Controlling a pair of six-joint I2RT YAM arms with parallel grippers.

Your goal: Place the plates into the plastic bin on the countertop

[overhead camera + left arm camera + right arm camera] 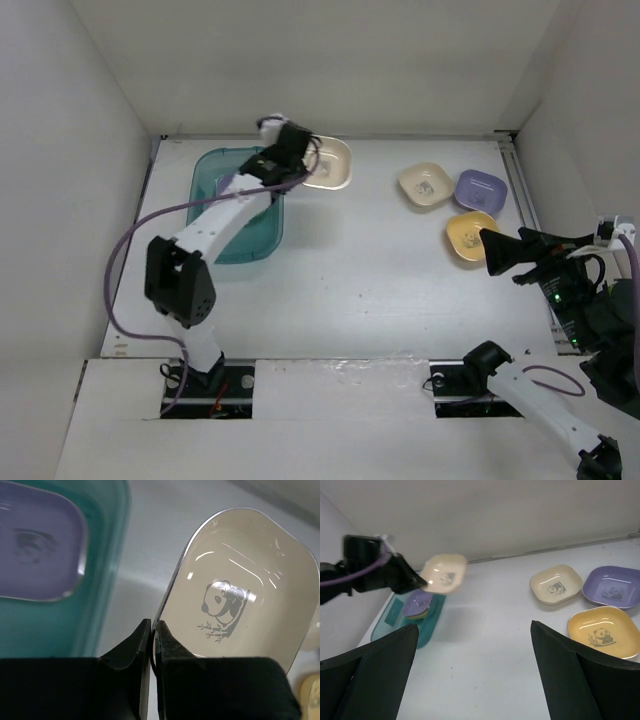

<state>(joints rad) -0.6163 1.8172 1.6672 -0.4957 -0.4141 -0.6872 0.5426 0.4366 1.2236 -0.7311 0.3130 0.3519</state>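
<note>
Left claw [152, 630] is pinched tight on the thin rim of the cream plate [240, 590], which hangs tilted just right of the teal bin [250, 240], far left. It looks light, stiff and glossy, so that edge grip could slip. Right claw [474, 626] gapes wide and empty near the yellow plate [470, 237], far right. The arm hides most of the bin, and I spot one lavender plate [35, 545] on top of a yellowish one inside.

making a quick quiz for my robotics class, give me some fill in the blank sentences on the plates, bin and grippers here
1. The left gripper is shut on the rim of a cream plate printed with a ____.
2. The top plate inside the teal bin is ____ in colour.
3. The right gripper is ____.
4. In front of the right gripper, ____ loose plates rest on the countertop.

Missing words: panda; lavender; open; three
</note>
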